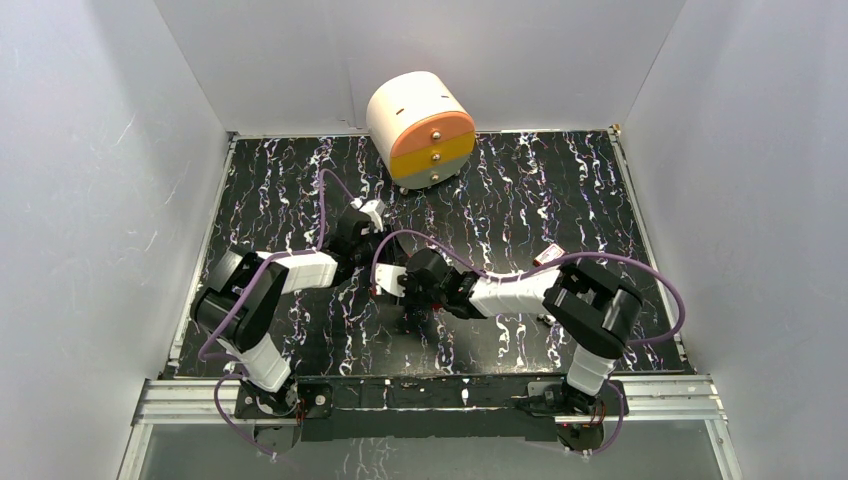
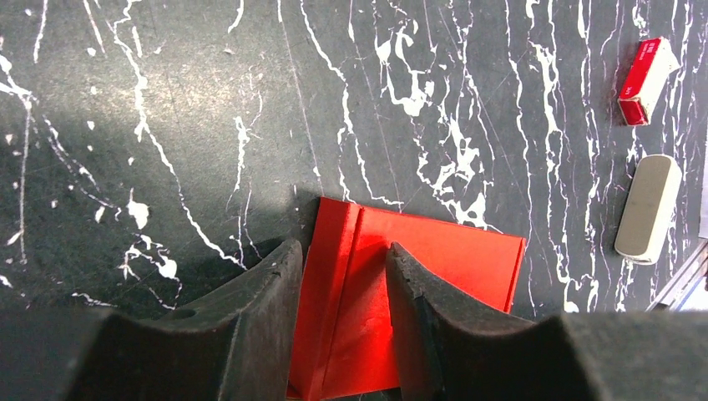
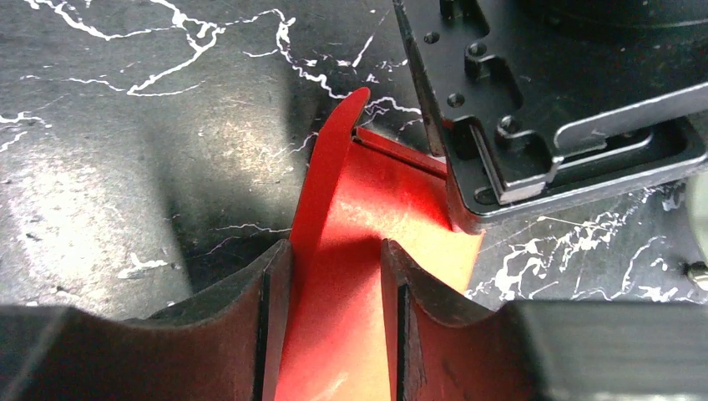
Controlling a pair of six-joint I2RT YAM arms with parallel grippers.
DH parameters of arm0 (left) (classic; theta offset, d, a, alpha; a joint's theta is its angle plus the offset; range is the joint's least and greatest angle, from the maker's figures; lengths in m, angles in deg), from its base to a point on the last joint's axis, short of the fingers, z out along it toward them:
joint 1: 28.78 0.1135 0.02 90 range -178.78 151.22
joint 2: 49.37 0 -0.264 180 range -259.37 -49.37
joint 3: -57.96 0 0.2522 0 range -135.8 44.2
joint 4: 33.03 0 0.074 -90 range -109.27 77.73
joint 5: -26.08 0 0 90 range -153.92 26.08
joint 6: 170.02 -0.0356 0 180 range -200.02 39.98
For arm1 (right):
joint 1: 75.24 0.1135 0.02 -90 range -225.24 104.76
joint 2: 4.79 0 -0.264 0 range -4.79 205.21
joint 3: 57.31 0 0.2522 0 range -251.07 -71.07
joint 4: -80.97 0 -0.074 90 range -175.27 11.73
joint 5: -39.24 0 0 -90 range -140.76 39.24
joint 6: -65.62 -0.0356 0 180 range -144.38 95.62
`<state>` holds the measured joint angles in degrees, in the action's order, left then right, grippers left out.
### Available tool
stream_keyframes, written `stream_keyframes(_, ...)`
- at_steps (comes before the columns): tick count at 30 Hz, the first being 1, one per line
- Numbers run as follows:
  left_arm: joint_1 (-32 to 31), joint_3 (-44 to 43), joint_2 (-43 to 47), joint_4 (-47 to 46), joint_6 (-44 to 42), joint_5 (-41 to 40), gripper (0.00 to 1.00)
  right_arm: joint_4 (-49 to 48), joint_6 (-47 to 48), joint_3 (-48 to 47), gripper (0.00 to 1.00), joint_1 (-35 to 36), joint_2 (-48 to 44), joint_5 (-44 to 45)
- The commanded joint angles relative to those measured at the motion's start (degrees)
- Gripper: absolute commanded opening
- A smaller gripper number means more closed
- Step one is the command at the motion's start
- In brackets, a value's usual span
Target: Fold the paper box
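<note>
The paper box point(image 2: 442, 259) is bright red card lying on the black marbled table, with one side flap raised along its left edge. My left gripper point(image 2: 338, 267) is open and straddles that raised flap from above. In the right wrist view the box point(image 3: 351, 200) runs between the open fingers of my right gripper point(image 3: 334, 259), its upright curved flap next to the left finger. The left gripper's black body covers the box's far right corner there. In the top view my left gripper point(image 1: 362, 235) and right gripper point(image 1: 400, 285) meet at mid-table and hide nearly all of the box.
A round white, orange and yellow drawer unit point(image 1: 420, 128) stands at the back. A tiny red-and-white packet point(image 1: 548, 255) lies right of the grippers, also in the left wrist view point(image 2: 647, 79), beside a pale grey block point(image 2: 649, 209). White walls enclose the table.
</note>
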<state>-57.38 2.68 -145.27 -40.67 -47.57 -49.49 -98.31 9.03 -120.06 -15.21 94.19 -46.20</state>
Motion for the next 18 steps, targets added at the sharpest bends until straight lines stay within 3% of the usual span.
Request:
stream_keyframes(1, 0.04, 0.52, -2.26, 5.68, -1.32, 2.43, 0.38, 7.07, -0.96, 1.97, 0.33, 0.02, 4.02, 10.24)
stream_keyframes(10, 0.03, 3.76, -2.92, 2.75, 1.78, 7.27, 0.35, 1.29, 2.58, 4.66, 0.18, 4.21, 4.23, 23.68)
stream_keyframes(14, 0.03, 6.18, -3.07, 0.12, 3.63, 9.99, 0.33, 1.09, 0.95, 5.42, 0.18, 4.36, 2.45, 20.40)
stream_keyframes(18, 0.01, 7.90, -2.54, -1.01, 4.41, 10.73, 0.33, 1.10, -1.91, 5.51, 0.24, 4.01, 0.36, 15.34)
